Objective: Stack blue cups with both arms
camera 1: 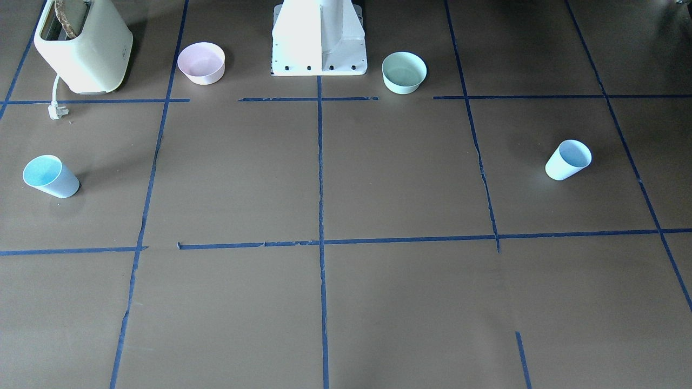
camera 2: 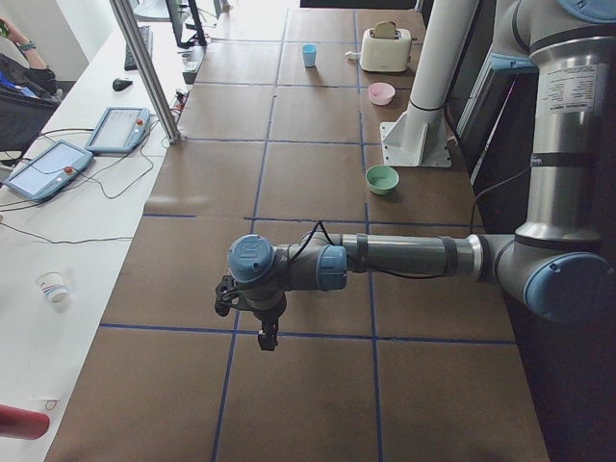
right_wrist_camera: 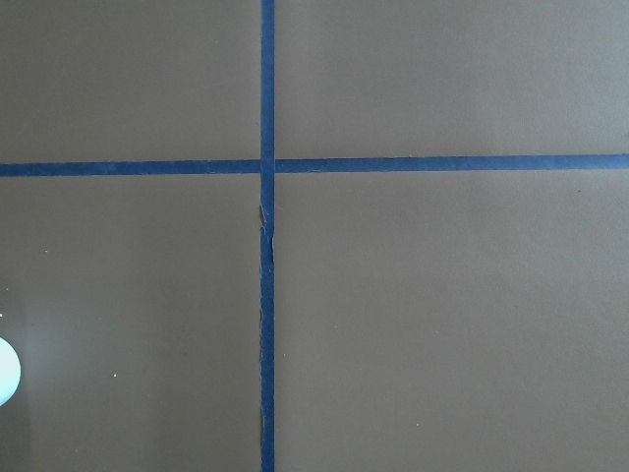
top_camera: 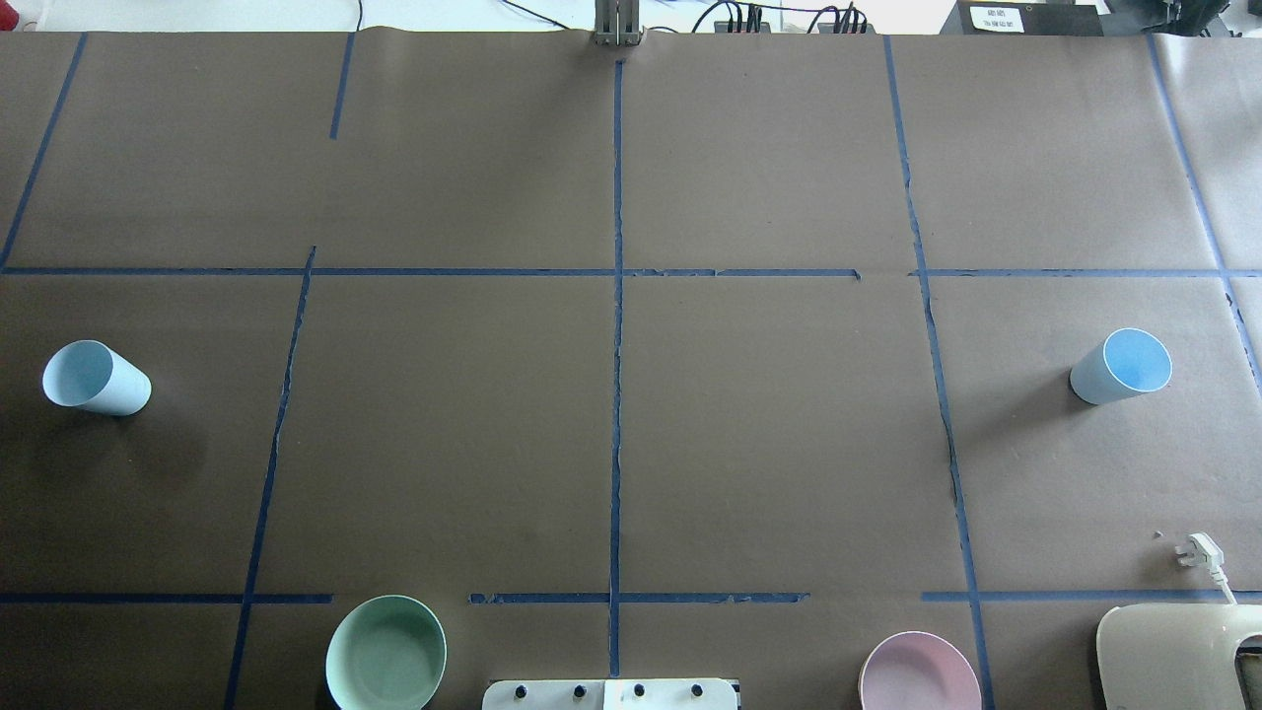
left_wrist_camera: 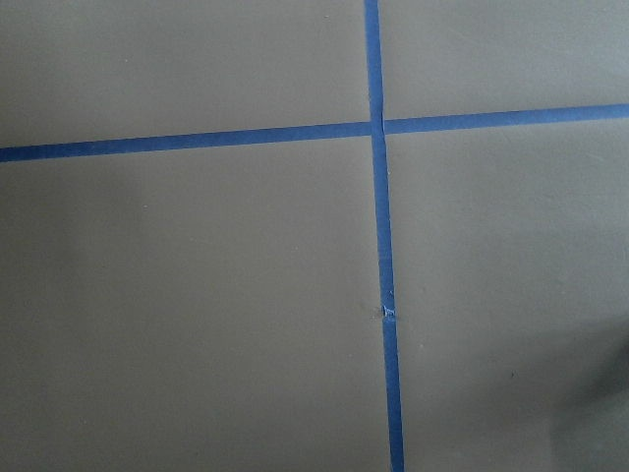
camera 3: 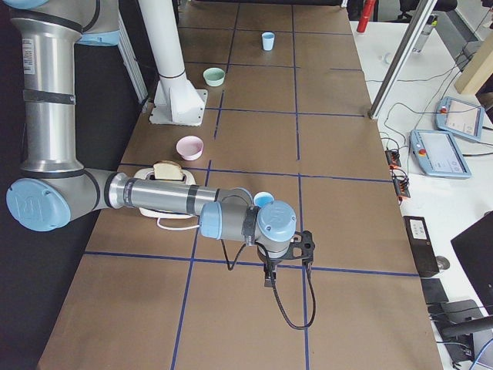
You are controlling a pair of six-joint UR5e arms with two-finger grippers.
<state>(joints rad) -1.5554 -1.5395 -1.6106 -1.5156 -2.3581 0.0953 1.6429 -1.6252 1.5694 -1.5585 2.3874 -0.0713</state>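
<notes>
Two pale blue cups stand upright and far apart on the brown table. One is on my left side, the other on my right side. Neither arm shows in the overhead or front view. In the exterior left view my left gripper hangs above the table; that side's cup is hidden there. In the exterior right view my right gripper hangs just in front of the right cup. I cannot tell whether either gripper is open or shut. The right wrist view catches a sliver of the cup.
A mint-green bowl and a pink bowl sit either side of the white pedestal. A toaster with bread and its loose plug are at my right. Blue tape lines grid the table.
</notes>
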